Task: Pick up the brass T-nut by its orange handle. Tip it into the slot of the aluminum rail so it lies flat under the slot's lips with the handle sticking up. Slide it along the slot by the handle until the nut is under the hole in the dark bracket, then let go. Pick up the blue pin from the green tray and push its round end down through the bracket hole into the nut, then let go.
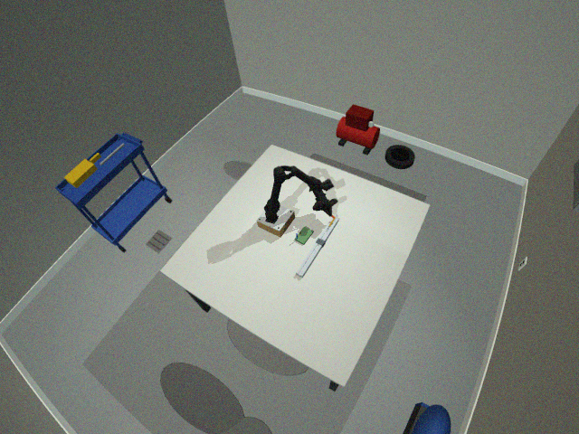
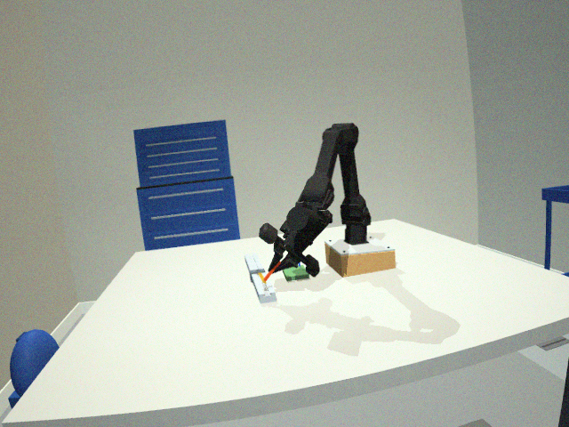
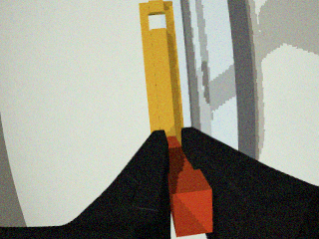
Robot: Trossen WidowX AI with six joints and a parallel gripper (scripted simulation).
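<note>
"item one, the gripper [image 1: 331,215] [image 2: 276,266] [image 3: 173,139]?"  
"one pair of fingers, narrow, shut on the orange handle [image 1: 333,217] [image 2: 272,271] [image 3: 191,214]."

"item two, the brass nut [image 1: 331,221] [image 2: 261,277] [image 3: 161,80]?"  
"one, beyond the fingertips, by the rail [image 1: 308,262] [image 2: 265,294] [image 3: 220,45] end nearest the bench's [image 1: 374,280] [image 2: 183,344] [image 3: 75,75] near edge in the exterior view. long axis roughly along the rail; seated or not, cannot tell."

"the move?"  
"probably tipping it into the slot, then sliding toward the bracket [image 1: 320,241] [image 2: 253,271], away from that edge. a skewed nut could catch a lip."

"differences by view?"  
"wrist: square opening in the nut; no bracket. exterior: handle leaning. top: bracket partway along the rail, green tray [image 1: 305,234] [image 2: 295,274] between rail and arm base [image 1: 281,228] [image 2: 376,262]."
</note>
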